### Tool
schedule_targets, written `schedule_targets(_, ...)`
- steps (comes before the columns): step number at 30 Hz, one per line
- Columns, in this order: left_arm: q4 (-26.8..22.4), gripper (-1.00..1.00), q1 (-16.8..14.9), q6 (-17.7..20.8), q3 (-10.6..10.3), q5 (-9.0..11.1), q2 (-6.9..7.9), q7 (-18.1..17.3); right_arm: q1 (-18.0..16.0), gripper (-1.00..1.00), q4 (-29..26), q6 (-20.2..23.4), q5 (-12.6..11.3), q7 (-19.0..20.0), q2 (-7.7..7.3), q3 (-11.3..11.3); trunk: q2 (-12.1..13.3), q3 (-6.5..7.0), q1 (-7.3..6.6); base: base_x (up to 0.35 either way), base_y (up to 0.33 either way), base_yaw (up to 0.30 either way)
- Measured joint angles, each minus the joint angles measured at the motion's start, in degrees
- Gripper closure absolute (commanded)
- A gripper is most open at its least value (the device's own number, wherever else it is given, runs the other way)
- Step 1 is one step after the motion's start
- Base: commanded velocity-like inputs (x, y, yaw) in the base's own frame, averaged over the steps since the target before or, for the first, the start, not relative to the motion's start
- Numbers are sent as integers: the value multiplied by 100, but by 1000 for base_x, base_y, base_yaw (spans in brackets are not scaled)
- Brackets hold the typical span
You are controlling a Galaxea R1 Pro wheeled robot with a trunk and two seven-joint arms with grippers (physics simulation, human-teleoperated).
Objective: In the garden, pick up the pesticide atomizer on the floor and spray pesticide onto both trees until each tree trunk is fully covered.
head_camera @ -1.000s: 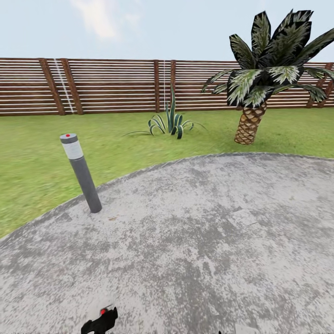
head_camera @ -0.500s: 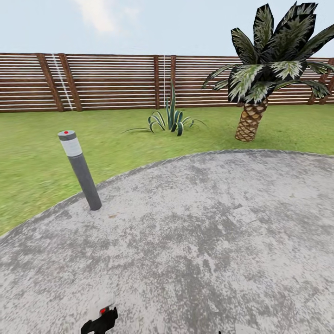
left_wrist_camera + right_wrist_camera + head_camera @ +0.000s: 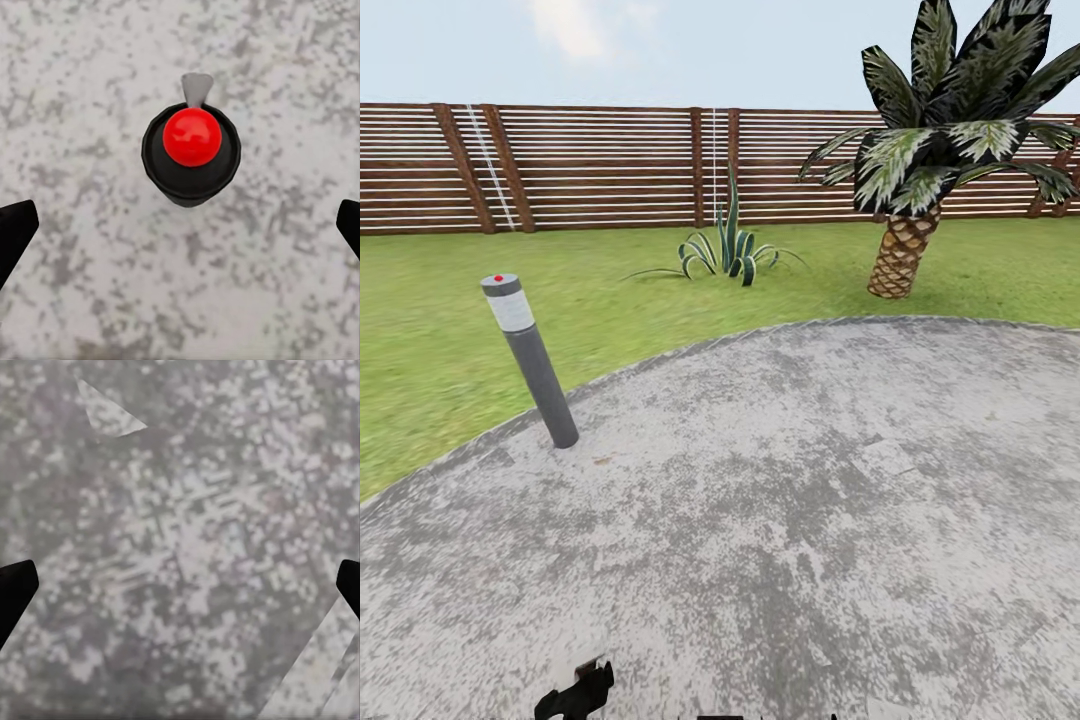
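**Step in hand:** search/approach. Sprayer not yet picked up, trees not reached.

**Scene, head view:** robot stands on a grey paved pad (image 3: 790, 520) in the garden (image 3: 420, 330). A grey post (image 3: 532, 365) with a red dot on top stands at the pad's left edge. On the far side are a spiky plant (image 3: 728, 255), a short palm (image 3: 920, 190) to the right, and a slat fence (image 3: 590, 165) behind them. No tall tree trunk here.

**Sprayer:** not identified. The left wrist cam shows a black round item (image 3: 191, 161) with a red dome and a grey tab, on the paving between the fingers. Cannot tell if this is the sprayer, as no green mark shows.

**Grippers:**
- Left gripper (image 3: 180, 225): fingers wide, holding nothing.
- Right gripper (image 3: 180, 585): fingers wide, empty, over bare paving.

**Next move (est.):**
- Confirm the item's ID.
- If it is the sprayer, lower the left arm and close on the body.
- Otherwise turn the base and head to scan for the sprayer, then the trees.
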Motion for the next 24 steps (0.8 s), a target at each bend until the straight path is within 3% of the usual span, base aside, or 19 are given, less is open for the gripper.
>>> schedule_targets(5,0,-100,0,0,0,0,0,0,0,-100,0,0,4,0,0,0,0,0,0,0,0,0)
schedule_targets(16,0,-100,1,0,1,1,0,0,0,-100,0,0,5,0,0,0,-10,-177,21,0,0,0)
schedule_targets(24,0,-100,3,0,0,0,0,0,0,-100,0,0,4,0,0,0,-11,-177,21,0,0,0)
